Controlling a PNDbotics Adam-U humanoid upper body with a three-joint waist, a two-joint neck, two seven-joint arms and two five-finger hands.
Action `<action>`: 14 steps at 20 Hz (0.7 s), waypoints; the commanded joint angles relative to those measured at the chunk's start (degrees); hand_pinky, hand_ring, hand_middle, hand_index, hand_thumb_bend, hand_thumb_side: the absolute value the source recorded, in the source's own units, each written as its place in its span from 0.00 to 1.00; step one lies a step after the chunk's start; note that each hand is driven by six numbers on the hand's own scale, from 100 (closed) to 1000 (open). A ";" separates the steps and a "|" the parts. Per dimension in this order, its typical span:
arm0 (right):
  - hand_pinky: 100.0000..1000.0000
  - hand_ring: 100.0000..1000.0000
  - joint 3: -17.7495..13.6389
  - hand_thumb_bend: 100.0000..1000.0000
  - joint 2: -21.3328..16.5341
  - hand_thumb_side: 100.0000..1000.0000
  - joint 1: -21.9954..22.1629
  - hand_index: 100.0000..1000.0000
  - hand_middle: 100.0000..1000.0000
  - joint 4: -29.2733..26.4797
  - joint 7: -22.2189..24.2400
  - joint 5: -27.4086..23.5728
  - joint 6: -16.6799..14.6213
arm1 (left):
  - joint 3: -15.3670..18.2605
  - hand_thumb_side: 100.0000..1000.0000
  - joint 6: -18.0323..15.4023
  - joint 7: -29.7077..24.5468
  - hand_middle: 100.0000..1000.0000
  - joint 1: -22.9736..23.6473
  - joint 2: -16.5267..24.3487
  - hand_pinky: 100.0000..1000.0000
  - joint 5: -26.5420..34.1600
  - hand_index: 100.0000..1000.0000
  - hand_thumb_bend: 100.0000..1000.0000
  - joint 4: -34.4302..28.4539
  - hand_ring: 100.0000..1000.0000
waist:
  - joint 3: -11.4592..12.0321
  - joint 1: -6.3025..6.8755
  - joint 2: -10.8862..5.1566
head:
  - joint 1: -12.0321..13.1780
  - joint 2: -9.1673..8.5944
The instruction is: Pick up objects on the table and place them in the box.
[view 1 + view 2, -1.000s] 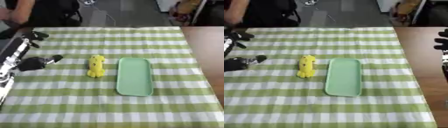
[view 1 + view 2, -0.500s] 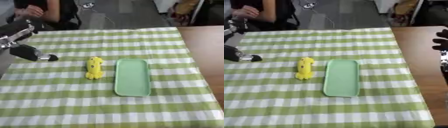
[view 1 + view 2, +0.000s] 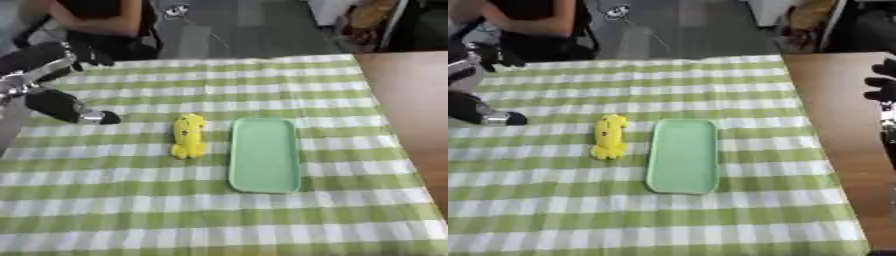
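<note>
A yellow soft toy (image 3: 187, 135) lies lengthwise near the middle of the green checked tablecloth (image 3: 219, 220). Just right of it, without touching, lies a flat pale green tray (image 3: 264, 154) with rounded corners and nothing in it. My left hand (image 3: 54, 104) hovers over the cloth's left edge, open, thumb tip pointing toward the toy and the dark fingers (image 3: 84, 53) spread higher up. It is a good hand's width from the toy. My right hand (image 3: 881, 88) shows at the right edge, open, over the bare wood.
A brown wooden tabletop (image 3: 411, 100) runs along the right of the cloth. Beyond the cloth's far edge is dark floor with a cable (image 3: 197, 30).
My left hand has risen and has shifted slightly toward the toy. The toy, tray and right hand have not moved.
</note>
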 commanded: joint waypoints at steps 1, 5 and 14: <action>0.66 0.73 0.06 0.00 -1.33 0.78 -0.45 0.88 0.75 -0.60 0.24 0.01 -0.16 | -1.76 0.52 -0.52 -2.08 0.78 -4.27 0.87 0.69 0.58 0.86 0.74 1.77 0.73 | 0.06 -0.14 -0.80 | 0.00 -0.10; 0.66 0.73 0.23 0.00 -1.30 0.78 -0.45 0.88 0.75 -0.52 0.41 -0.08 -0.20 | -5.75 0.52 -2.00 -6.02 0.77 -11.81 -3.09 0.69 -2.03 0.86 0.75 6.62 0.73 | 0.18 -0.30 -0.95 | 0.31 -0.07; 0.66 0.73 0.34 0.00 -1.01 0.78 -0.38 0.88 0.75 -0.41 0.59 -0.22 -0.26 | -9.42 0.54 -6.45 -8.50 0.77 -23.48 -17.37 0.68 -14.69 0.87 0.76 23.18 0.72 | 0.38 -0.93 -0.78 | 0.70 -0.46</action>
